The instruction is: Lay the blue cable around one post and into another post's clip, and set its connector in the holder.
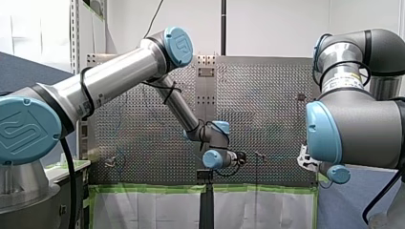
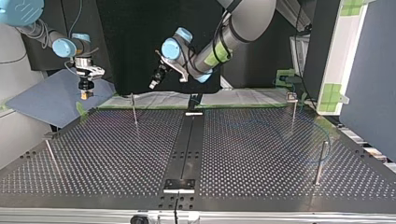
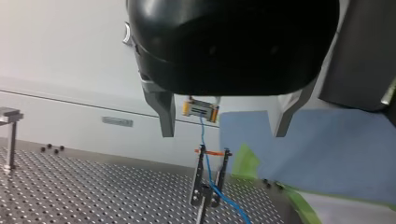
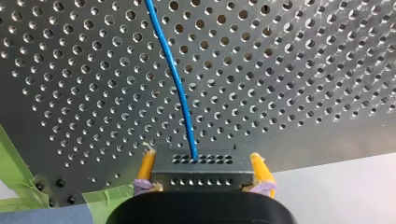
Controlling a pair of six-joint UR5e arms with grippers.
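Perforated table [image 4: 303,70], right pincer [image 4: 202,159] clamping connector [image 4: 201,179]

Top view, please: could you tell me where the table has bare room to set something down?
The roomiest bare patch lies at the view's left, between the edge post, the thin post and the black strip. The right half is crowded: the blue cable loops between the far post and the near post.
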